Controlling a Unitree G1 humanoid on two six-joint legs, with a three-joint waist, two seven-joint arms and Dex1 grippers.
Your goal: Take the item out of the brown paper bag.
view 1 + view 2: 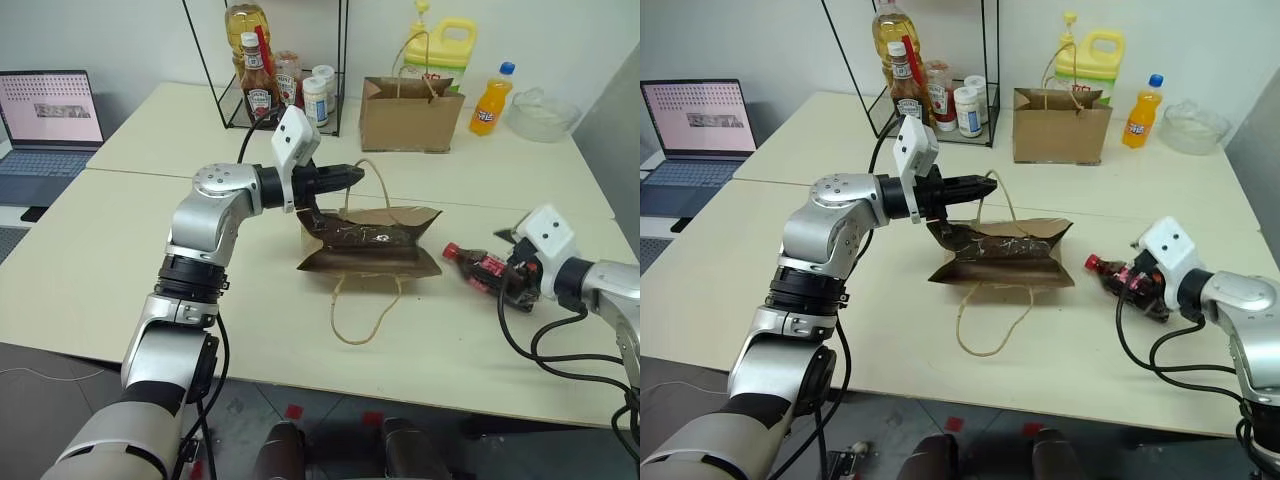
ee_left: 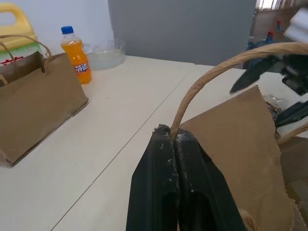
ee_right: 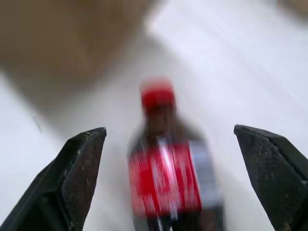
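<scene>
Right gripper (image 3: 168, 183) wide apart astride the small dark cola bottle with red cap and label (image 1: 487, 268), lying on the table right of the creased brown paper bag (image 1: 375, 250). Left gripper (image 2: 174, 139) pinched on that bag's beige cord handle (image 2: 207, 79). Looks like release: next, draw clear without nudging the bottle.

You can read two white Chinese characters, 芬达, on the orange soda bottle's (image 2: 76, 56) label; cola bottle (image 3: 168, 163) label and laptop (image 1: 48, 108) screen text unreadable
</scene>
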